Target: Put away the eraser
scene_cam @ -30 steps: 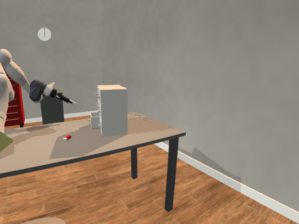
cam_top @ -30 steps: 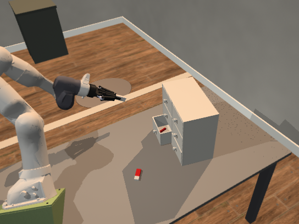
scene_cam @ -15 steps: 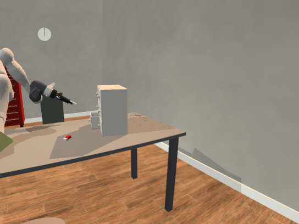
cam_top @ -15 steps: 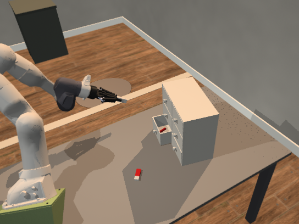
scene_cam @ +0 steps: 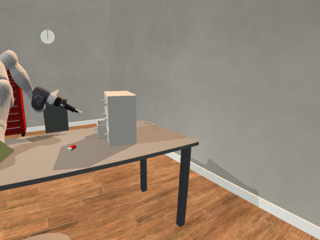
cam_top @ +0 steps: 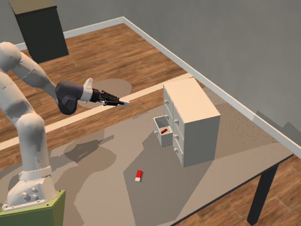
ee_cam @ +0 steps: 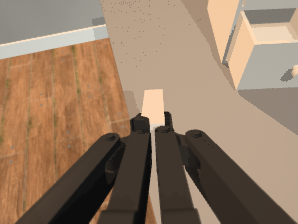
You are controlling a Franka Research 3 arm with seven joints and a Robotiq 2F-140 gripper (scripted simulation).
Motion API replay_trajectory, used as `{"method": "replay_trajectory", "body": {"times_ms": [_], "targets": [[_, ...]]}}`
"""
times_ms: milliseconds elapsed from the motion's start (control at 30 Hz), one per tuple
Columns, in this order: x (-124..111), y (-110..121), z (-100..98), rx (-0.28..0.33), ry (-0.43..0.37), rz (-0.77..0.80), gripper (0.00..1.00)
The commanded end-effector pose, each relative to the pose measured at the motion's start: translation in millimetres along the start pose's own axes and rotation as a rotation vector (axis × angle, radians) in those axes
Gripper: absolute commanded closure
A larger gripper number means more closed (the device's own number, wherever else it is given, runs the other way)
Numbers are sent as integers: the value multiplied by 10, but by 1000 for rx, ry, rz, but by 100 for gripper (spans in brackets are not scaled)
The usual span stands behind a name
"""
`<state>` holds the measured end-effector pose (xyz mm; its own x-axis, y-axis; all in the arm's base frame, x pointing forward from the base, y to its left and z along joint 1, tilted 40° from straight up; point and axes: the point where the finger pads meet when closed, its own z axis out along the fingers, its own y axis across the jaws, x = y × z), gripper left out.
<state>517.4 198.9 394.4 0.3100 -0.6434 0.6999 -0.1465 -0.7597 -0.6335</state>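
Observation:
A red and white eraser lies flat on the table in front of the chest, also in the exterior view. The small white chest stands upright near the table's far side. One lower drawer is pulled partly out and holds a small red thing. The other drawers look pushed in. My gripper is shut and empty. It hovers high above the table, left of the chest and apart from it. In the wrist view the shut fingers point past the open drawer.
The table's left edge runs under the gripper, with wooden floor beyond. A dark cabinet stands on the floor at the back. The arm's green pedestal sits at the near left corner. The wall runs close behind the chest.

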Motion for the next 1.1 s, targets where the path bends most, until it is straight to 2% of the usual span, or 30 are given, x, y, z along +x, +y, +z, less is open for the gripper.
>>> {"method": "replay_trajectory", "body": {"times_ms": [0,433,1067], "targets": [[15,33,10,9,10,12,100],[-27,230,97,9,10,12,100],[-123,678,297,9,10,12,100]]}}
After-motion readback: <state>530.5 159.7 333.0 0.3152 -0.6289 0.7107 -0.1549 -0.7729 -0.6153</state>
